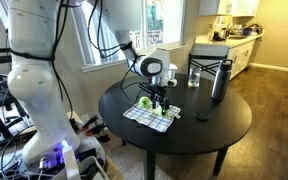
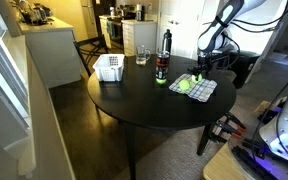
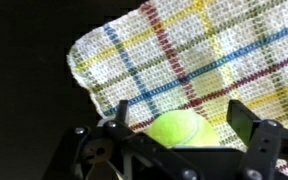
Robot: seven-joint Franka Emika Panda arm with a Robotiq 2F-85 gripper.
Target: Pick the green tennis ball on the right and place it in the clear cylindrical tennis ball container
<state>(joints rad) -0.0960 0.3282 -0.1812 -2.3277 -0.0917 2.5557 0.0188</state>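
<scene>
A green tennis ball [image 3: 176, 132] lies on a checkered cloth [image 3: 184, 50] on the round black table [image 1: 199, 125]. In the wrist view my gripper [image 3: 180, 114] is open, with a finger on each side of the ball and gaps between. In both exterior views the gripper [image 1: 156, 97] [image 2: 199, 72] hangs low over the cloth [image 1: 151, 116] [image 2: 201, 92]. A second green ball [image 2: 183, 85] lies on the cloth beside it. A tall cylindrical container [image 1: 220, 80] [image 2: 163, 60] stands upright further along the table.
A clear drinking glass [image 1: 194, 77] [image 2: 141, 55] and a white basket [image 2: 109, 67] stand near the table's edge. A small dark object [image 1: 201, 117] lies on the table. Kitchen counters lie behind, and the robot base and cables stand next to the table.
</scene>
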